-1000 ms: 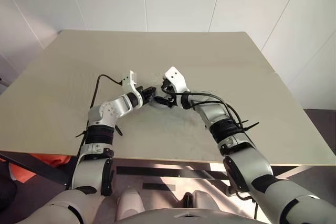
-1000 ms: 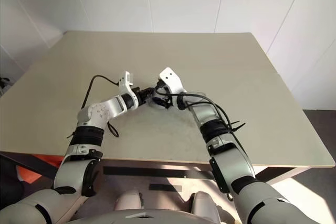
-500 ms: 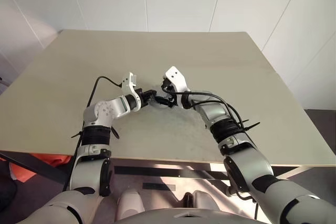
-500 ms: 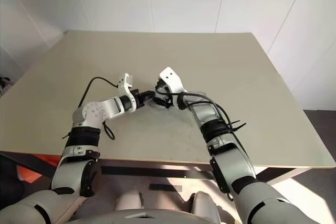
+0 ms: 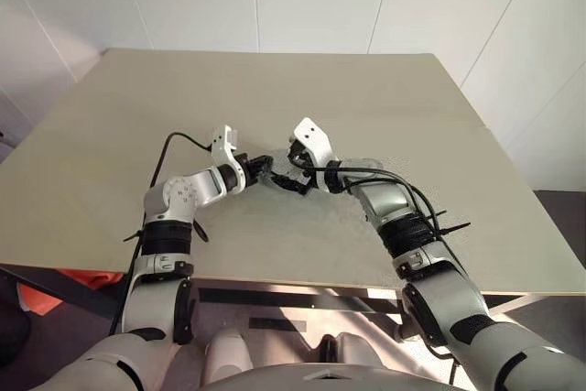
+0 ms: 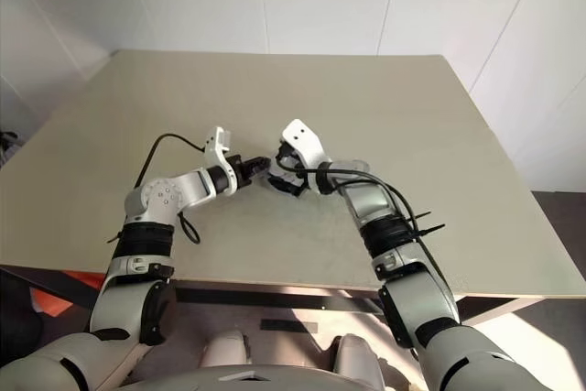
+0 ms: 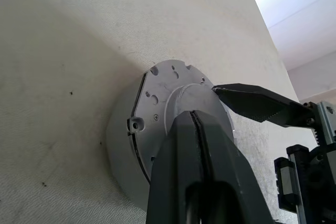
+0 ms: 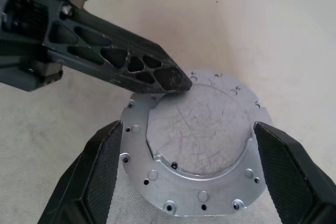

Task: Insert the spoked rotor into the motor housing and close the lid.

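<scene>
The motor housing is a round silver can standing on the table, and its flat lid with small rim holes lies on top. My left gripper is shut, with its joined tips pressing on the lid's raised middle disc near one edge. My right gripper hangs open just above the lid, one black finger on each side, holding nothing. In the head views both grippers meet over the housing at the table's middle. The spoked rotor is hidden.
The beige table stretches wide on all sides of the housing. A black cable loops from my left wrist. White walls stand beyond the far edge.
My right gripper has opened wider and drawn slightly up and back from the lid. The left gripper stays shut on the same spot.
</scene>
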Available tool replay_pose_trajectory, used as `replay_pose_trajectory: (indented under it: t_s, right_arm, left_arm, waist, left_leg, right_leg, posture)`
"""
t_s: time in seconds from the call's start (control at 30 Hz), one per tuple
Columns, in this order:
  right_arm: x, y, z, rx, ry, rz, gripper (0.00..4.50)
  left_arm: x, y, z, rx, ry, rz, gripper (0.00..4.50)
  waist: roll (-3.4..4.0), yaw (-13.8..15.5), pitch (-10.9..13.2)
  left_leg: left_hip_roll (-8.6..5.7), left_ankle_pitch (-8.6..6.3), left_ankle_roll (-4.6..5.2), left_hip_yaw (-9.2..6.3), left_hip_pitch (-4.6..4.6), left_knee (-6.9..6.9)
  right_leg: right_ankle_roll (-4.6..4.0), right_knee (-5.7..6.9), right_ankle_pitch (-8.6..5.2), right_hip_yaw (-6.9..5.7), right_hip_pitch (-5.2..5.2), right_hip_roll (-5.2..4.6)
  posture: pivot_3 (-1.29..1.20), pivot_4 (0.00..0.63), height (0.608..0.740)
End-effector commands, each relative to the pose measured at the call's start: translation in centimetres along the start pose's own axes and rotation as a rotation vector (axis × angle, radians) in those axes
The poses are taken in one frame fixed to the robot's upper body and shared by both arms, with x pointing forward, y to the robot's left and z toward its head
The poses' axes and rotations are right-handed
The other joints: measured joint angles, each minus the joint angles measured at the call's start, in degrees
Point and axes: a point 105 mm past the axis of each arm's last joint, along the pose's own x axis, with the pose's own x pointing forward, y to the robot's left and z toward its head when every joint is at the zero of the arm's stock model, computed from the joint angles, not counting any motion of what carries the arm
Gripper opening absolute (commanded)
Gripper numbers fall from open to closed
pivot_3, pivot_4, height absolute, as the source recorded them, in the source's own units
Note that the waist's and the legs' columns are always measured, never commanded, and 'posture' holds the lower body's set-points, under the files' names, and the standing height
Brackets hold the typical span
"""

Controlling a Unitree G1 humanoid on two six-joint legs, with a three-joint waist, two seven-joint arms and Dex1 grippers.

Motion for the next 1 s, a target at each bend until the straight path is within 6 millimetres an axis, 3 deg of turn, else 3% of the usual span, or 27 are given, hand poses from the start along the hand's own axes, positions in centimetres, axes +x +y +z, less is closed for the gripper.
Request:
replay_pose_trajectory:
  t_s: [0.03, 0.13, 0.27, 0.5, 0.73, 1.0]
  right_arm:
    - [-1.4, -1.0, 3.3, 0.003, -0.101, -0.03, 4.49]
    - [-2.1, -2.2, 3.8, 0.095, -0.118, -0.079, 4.49]
    - [-2.7, -3.9, 2.2, 0.327, -0.071, -0.135, 4.49]
    - [-4.7, -3.7, -0.1, 0.808, -0.016, -0.056, 4.49]
    - [-4.3, -2.5, -3.0, 1.007, 0.077, -0.048, 4.49]
    - [-2.3, -2.1, -3.0, 1.123, 0.05, -0.068, 4.49]
  left_arm:
    - [-0.1, 0.5, 0.0, -0.002, 0.01, 0.024, 0.0]
    - [0.0, 0.4, -0.1, -0.005, 0.01, 0.017, 0.0]
    - [0.0, 0.2, -0.1, -0.004, 0.009, 0.008, 0.0]
    - [-0.2, 0.4, 0.1, -0.004, -0.008, 0.013, 0.0]
    - [-0.5, 0.7, 0.3, -0.006, -0.019, 0.019, 0.0]
    - [-0.7, 0.7, 0.4, -0.005, -0.028, 0.022, 0.0]
  waist:
    - [0.0, 0.11, 0.0]
    - [0.0, 0.21, 0.0]
    - [0.0, 0.26, 0.0]
    - [0.0, 0.56, 0.01]
    - [0.02, 1.36, 0.02]
    - [0.02, 1.12, 0.02]
  left_leg:
    - [0.0, 0.0, 0.0, 0.0, 0.01, 0.0]
    - [-0.01, 0.01, -0.01, 0.0, 0.03, 0.01]
    - [-0.01, 0.02, -0.04, 0.0, 0.05, 0.01]
    - [-0.01, 0.03, -0.05, 0.0, 0.04, -0.03]
    - [-0.01, 0.08, -0.13, 0.0, 0.08, -0.08]
    - [0.01, 0.18, -0.31, 0.01, 0.3, -0.21]
  right_leg:
    - [0.0, 0.0, 0.0, 0.0, 0.01, 0.0]
    - [0.0, 0.01, 0.0, 0.02, 0.03, -0.01]
    - [0.0, 0.03, 0.0, 0.02, 0.04, -0.01]
    - [0.0, 0.01, 0.0, 0.02, 0.03, 0.0]
    - [0.0, 0.02, 0.01, 0.01, 0.03, -0.01]
    - [0.0, 0.09, 0.01, 0.06, 0.11, 0.0]
  posture:
    - [0.0, 0.0, 0.74]
    - [0.0, 0.0, 0.74]
    - [0.0, 0.0, 0.74]
    - [0.0, 0.0, 0.74]
    - [0.0, 0.0, 0.74]
    - [0.0, 0.0, 0.74]
